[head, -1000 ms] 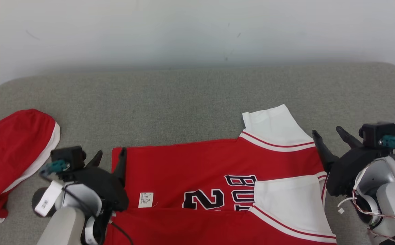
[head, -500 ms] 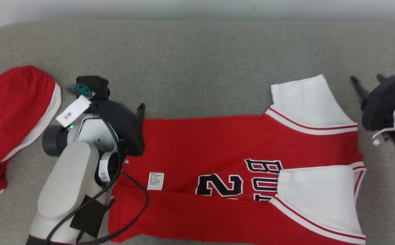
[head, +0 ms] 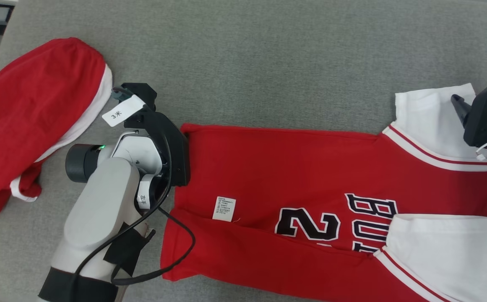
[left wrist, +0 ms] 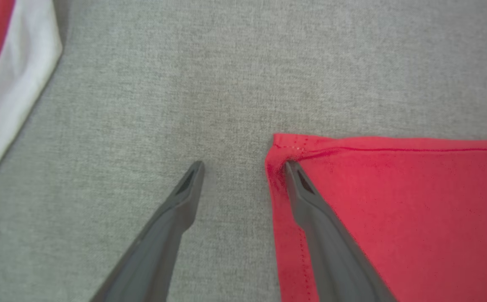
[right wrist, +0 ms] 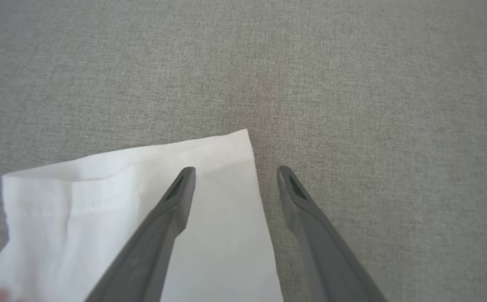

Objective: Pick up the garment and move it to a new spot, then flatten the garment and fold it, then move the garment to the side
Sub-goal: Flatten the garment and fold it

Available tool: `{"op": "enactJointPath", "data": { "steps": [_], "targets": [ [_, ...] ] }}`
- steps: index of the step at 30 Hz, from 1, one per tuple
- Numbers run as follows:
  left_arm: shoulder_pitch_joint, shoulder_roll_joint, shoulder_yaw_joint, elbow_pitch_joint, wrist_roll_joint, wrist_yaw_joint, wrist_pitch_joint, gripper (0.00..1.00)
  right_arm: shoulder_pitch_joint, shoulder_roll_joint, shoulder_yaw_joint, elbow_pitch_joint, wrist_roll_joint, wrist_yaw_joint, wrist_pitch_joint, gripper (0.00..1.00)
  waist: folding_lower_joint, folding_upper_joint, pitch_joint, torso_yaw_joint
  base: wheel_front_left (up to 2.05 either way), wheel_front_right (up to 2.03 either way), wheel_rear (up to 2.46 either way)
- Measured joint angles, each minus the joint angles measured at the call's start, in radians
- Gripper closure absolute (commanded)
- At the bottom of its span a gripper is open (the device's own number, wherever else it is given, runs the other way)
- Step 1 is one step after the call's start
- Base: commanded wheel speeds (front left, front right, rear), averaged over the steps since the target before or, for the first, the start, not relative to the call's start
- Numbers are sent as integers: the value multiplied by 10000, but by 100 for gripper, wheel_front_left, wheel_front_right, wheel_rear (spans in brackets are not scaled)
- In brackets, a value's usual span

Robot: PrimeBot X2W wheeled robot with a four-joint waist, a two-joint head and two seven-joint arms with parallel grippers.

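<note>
Compared with a second ago: a more downward look from the head, so no true move of the shirt (head: 293,176) itself. Still flat on the grey sofa (head: 268,50), across the middle and right of the head view, lower part seemingly folded up already. Real change in the arms: left gripper (left wrist: 243,167) brought down to the red hem corner (left wrist: 283,147), fingers wide, one tip on the cloth, the other on bare sofa. Right gripper (right wrist: 235,172) likewise wide, astride the edge of the white sleeve (right wrist: 142,201). Nothing held yet. Probably ready to pinch both corners for the next fold. Second red garment (head: 29,109) at upper left, apart. No container to report.
</note>
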Motion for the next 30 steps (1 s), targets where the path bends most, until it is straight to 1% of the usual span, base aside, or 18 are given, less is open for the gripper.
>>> {"op": "enactJointPath", "data": {
  "steps": [4, 5, 7, 10, 13, 14, 15, 17, 21, 22, 23, 24, 25, 26, 27, 28, 29, 30],
  "targets": [
    [-54, -44, -82, 50, 0, 2, 186, 0, -283, -136, -94, 111, 4, -82, 94, 0, -1, 0, -4, 218, 0, 0, 0],
    [-157, -40, -198, 54, 73, 2, 309, 0, -567, -157, -153, 182, 52, -171, 253, 0, -1, -1, 94, 349, 0, 0, 0],
    [-215, -48, -234, 35, 71, 2, 372, 0, -569, -157, -125, 337, 58, -180, 305, 0, -2, -1, 163, 397, 0, 0, 0],
    [-350, -48, -313, 40, 67, 2, 372, 0, -603, -153, -107, 579, 56, -309, 351, 0, -1, 0, 256, 447, 0, 0, 0],
    [-372, -31, -353, 44, 0, 12, 372, 0, -732, -134, -59, 746, 56, -309, 391, 0, -2, -1, 254, 402, 0, 0, 0],
    [-390, 50, -543, -48, -424, 44, 384, 0, -765, -130, -52, 959, 56, -309, 395, 25, -2, -1, 236, 311, 0, 0, 0],
    [-400, 15, -700, -272, -848, 84, 382, 0, -786, -88, -4, 1062, 56, -307, 389, 28, -1, -1, 204, 229, 0, 0, 0],
    [-433, 12, -769, -313, -976, 84, 382, 0, -807, -69, 21, 1101, 56, -295, 374, 25, -1, -1, 194, 197, 0, 0, 0],
    [-481, 13, -857, -290, -1106, 84, 382, 0, -839, -8, 69, 1166, 56, -280, 336, 29, -1, -1, 185, 140, 0, 0, 0],
    [-484, 13, -855, -284, -1141, 84, 382, 0, -853, -2, 86, 1179, 56, -253, 334, 33, -1, -1, 186, 128, 0, 0, 0],
    [-488, 13, -848, -278, -1168, 84, 368, 0, -864, 4, 100, 1185, 56, -253, 334, 41, -1, -1, 189, 116, 0, 0, 0],
    [-495, 13, -828, -272, -1168, 84, 357, 0, -871, 13, 107, 1191, 56, -253, 334, 51, -1, -1, 194, 107, 0, 0, 0],
    [-514, 12, -811, -259, -1168, 84, 316, 0, -878, 27, 111, 1198, 56, -253, 330, 54, -1, -1, 202, 99, 0, 0, 0],
    [-545, 10, -798, -242, -1168, 84, 278, 9, -893, 35, 113, 1216, 56, -251, 324, 56, -1, -1, 210, 92, 0, 0, 0],
    [-584, 2, -748, -222, -1177, 82, 211, 51, -935, 36, 115, 1256, 58, -249, 320, 63, -2, -1, 231, 83, 0, 0, 0],
    [-595, 2, -732, -199, -1181, 82, 176, 66, -952, 36, 117, 1277, 58, -249, 322, 65, -1, -1, 243, 81, 0, 0, 0],
    [-596, -2, -721, -171, -1181, 82, 148, 71, -955, 36, 123, 1289, 58, -240, 320, 69, -1, -1, 255, 79, 0, 0, 0],
    [-596, -2, -719, -144, -1181, 82, 100, 78, -955, 35, 123, 1300, 58, -238, 320, 71, -2, -1, 265, 78, 0, 0, 0]
  ]
}}
